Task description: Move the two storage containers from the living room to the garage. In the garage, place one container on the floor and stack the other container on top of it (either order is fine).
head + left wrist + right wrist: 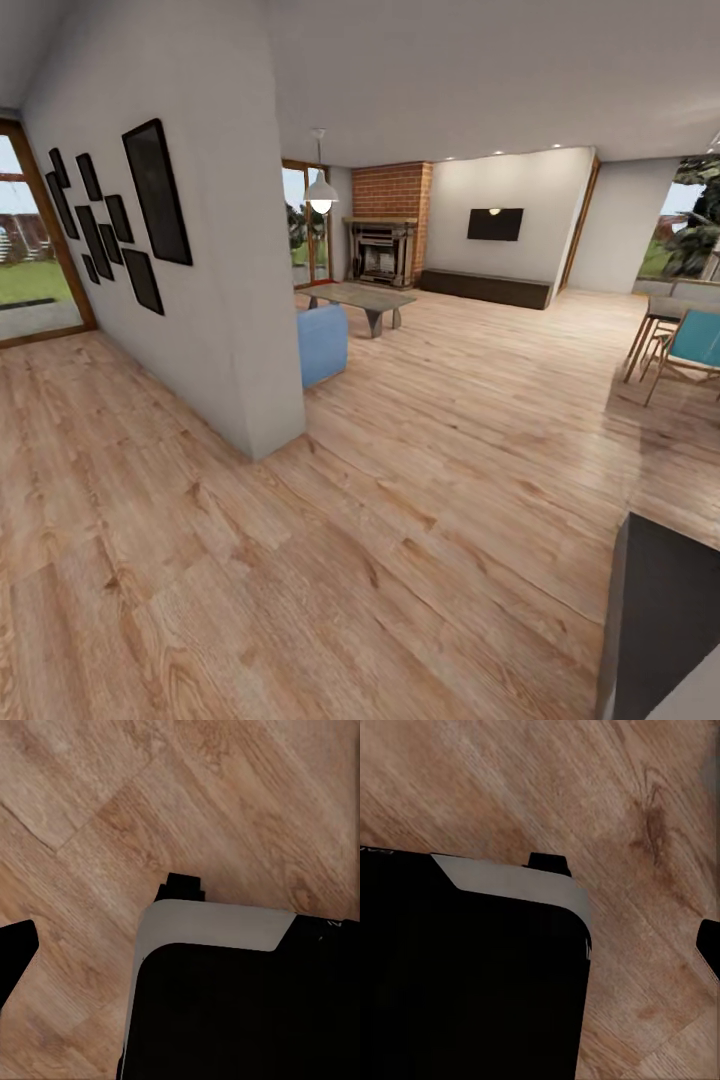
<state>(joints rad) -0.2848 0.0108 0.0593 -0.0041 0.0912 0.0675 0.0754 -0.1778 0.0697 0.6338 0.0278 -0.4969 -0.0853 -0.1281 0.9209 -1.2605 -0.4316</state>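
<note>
Ahead across wood floor (420,520): living room, brick fireplace (385,235), blue sofa (322,343). My grippers' state: cannot tell.

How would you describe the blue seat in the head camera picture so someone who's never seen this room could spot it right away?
Start at the red brick fireplace on the far wall, then come forward past the low grey coffee table. Just in front of that table, the light blue upholstered sofa end pokes out from behind the corner of the white partition wall. It is the one soft, blocky blue piece there, unlike the thin-framed teal chair far right.
</note>
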